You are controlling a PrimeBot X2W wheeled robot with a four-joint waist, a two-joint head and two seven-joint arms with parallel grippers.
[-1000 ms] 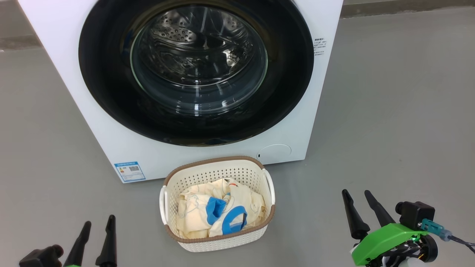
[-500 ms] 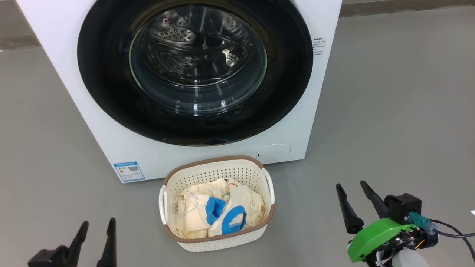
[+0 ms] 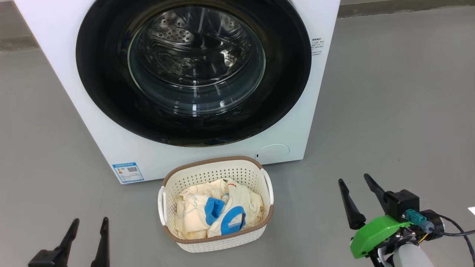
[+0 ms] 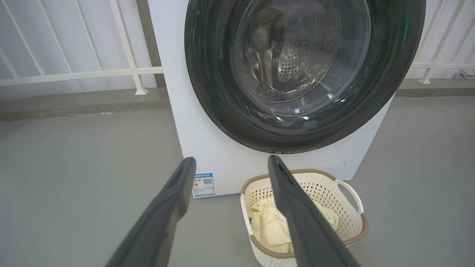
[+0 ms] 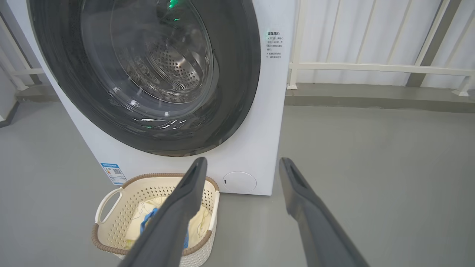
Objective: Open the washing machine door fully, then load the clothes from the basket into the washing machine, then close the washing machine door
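- The grey floor [image 3: 389, 111] is seen all around, and a white railing [image 4: 74, 74] is seen behind the machine in the wrist views.
- The washing machine [image 3: 92, 122], white and boxy, is set upright on the floor with its front turned toward the robot.
- The washing machine door [image 3: 285, 74] is seen shut flat against that front. The steel drum is seen through its clear glass bowl [image 3: 196, 63].
- The basket [image 3: 215, 161] is placed on the floor just before the machine, below the door's lower edge and between the two tools. Its handled sides are turned to the robot's left and right, slightly skewed.
- The clothes [image 3: 193, 218] are heaped inside the basket, cream-yellow with blue trim uppermost.
- The right tool [image 3: 353, 178] is held above the floor to the right of the basket, fingers spread apart and gripping nothing, tips pointed toward the machine.
- The left tool [image 3: 91, 219] is held low at the basket's left, fingers likewise parted and empty.
- A round flap [image 3: 274, 152] is set low on the front, at its right.
- A blue label [image 3: 128, 171] with a square code is stuck at the lower left corner; its text cannot be read.
- A block of small print [image 3: 316, 45] is seen beside the door's right edge, too small to be read.
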